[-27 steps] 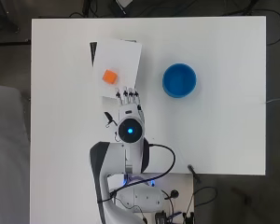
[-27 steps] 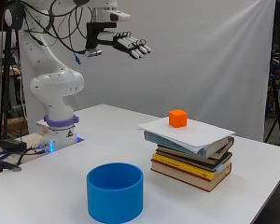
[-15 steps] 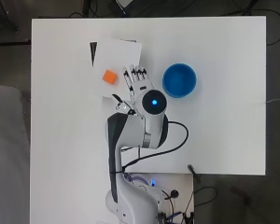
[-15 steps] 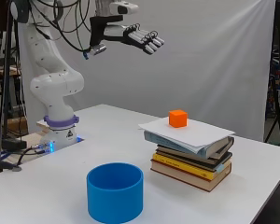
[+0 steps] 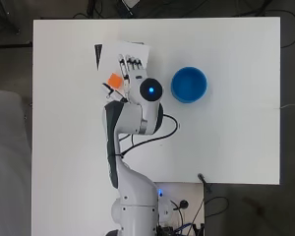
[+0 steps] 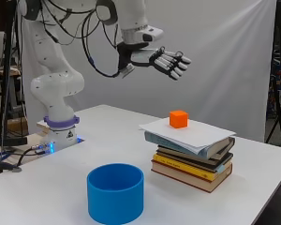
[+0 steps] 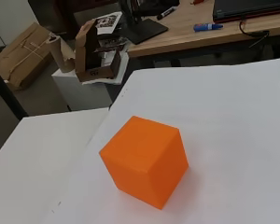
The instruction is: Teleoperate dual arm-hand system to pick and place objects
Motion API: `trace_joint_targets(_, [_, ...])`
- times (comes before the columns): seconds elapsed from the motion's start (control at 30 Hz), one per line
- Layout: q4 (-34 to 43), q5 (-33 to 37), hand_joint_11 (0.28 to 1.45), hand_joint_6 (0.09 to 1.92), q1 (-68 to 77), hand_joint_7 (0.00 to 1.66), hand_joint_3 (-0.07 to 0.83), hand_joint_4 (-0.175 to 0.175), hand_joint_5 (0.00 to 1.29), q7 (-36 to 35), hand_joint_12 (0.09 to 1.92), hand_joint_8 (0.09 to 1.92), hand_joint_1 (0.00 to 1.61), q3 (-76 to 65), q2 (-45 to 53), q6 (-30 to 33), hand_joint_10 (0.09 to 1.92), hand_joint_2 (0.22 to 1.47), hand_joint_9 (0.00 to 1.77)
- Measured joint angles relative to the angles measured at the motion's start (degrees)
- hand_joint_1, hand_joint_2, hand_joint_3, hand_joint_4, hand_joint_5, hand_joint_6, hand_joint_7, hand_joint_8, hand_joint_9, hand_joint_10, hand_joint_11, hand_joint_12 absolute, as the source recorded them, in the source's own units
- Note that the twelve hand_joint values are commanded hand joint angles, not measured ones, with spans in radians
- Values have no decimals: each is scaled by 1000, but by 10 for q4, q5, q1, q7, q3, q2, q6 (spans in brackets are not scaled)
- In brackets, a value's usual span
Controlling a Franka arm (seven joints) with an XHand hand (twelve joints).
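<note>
Swinging across from over the bare worktop (image 5: 236, 142), the robot hand (image 6: 165, 61) now hovers open and empty above the orange cube (image 6: 178, 119) on the paper-topped books (image 6: 193, 157), so a descent to grasp looks next

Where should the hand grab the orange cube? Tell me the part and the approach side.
Probably two opposite upright faces of the orange cube, coming down from above. It sits alone on the white paper topping the book stack, its sides and top free. The hand hovers above it, fingers extended.
</note>
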Motion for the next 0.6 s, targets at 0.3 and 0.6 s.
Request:
trace_joint_targets(0.3, [-96, 26, 504, 87, 3, 320, 0, 97, 242, 41, 87, 87, 103, 44, 17, 120, 87, 854, 427])
trace_joint_targets(0.6, [-52, -46, 509, 87, 2, 444, 8, 95, 303, -16, 87, 87, 181, 41, 92, 14, 87, 912, 538])
